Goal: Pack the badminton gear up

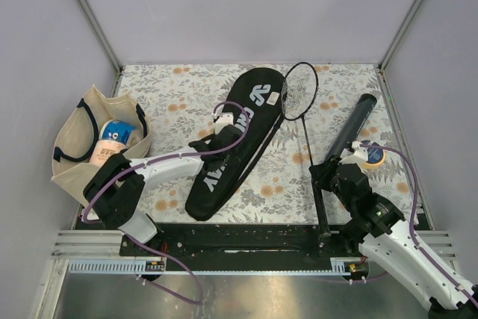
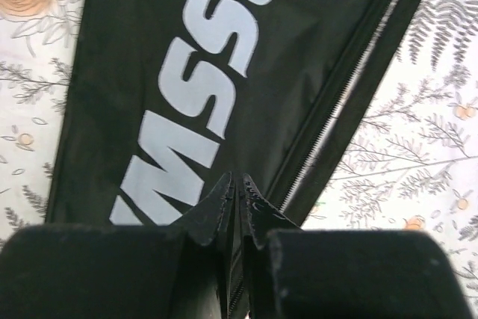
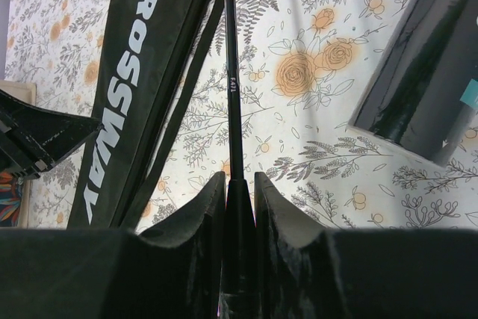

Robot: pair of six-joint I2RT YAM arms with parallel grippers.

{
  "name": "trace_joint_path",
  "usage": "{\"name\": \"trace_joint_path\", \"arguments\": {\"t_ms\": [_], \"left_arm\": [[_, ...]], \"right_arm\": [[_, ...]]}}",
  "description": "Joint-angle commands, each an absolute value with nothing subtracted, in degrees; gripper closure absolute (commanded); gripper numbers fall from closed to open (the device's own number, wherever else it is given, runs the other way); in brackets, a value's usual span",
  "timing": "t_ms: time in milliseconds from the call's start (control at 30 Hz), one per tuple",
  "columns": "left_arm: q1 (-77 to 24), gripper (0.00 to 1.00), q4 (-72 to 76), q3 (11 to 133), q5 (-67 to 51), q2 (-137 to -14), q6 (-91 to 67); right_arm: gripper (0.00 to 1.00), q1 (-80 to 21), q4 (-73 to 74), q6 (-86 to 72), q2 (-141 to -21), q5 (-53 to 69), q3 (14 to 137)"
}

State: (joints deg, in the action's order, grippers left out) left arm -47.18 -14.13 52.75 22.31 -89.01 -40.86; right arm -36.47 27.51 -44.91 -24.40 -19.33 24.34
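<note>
The black "CROSSWAY" cover lies diagonally on the floral cloth; it also shows in the left wrist view and the right wrist view. My left gripper is above its middle, jaws nearly shut and empty. One black racquet lies right of the cover, its head overlapping the cover's top. My right gripper is shut on the racquet's handle where the shaft begins. The black tube lies further right. A second racquet and the shuttlecocks are not in view.
A beige tote bag stands at the left edge with a blue-centred roll inside. A round blue and orange object sits at the tube's near end. Grey walls enclose the table; a black rail runs along the front.
</note>
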Motion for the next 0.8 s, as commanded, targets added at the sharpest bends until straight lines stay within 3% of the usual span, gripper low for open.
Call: {"name": "trace_joint_path", "arguments": {"t_ms": [0,367,600,767], "left_arm": [[-44.57,0.89,-16.78,55.11,24.61,-88.86,-38.5],[-39.2,0.78,-21.7,53.26,26.71,-85.43,-40.08],[-37.62,0.6,-23.55,52.3,29.35,-84.64,-40.52],[-36.39,0.53,-25.05,52.03,30.32,-84.38,-41.22]], "right_arm": [[1.0,-36.12,28.21,-43.24,-23.55,-23.55,28.39],[1.0,-36.21,29.71,-44.03,-21.45,-23.29,28.56],[1.0,-36.04,30.85,-44.21,-19.34,-24.25,29.18],[1.0,-36.12,31.38,-43.77,-19.51,-24.44,29.62]]}}
